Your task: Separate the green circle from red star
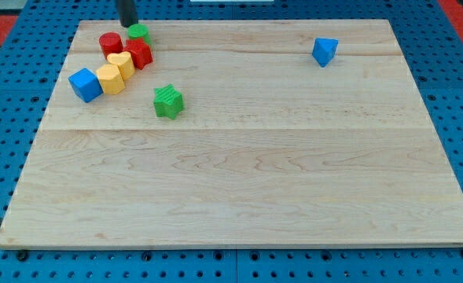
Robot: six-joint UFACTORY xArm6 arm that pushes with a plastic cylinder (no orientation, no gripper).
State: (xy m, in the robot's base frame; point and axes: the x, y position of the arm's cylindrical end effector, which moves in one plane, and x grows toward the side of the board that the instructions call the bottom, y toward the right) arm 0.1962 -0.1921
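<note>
The green circle [139, 33] sits near the board's top left, touching the top of the red star [140, 53]. My tip [127, 23] is at the view's top edge, just up and left of the green circle, very close to it or touching it. The rod above the tip runs out of view.
A red cylinder [110, 43], a yellow heart [122, 63], a yellow block [110, 79] and a blue cube [85, 84] cluster left of the red star. A green star [168, 101] lies below right. A blue block [324, 51] sits at top right.
</note>
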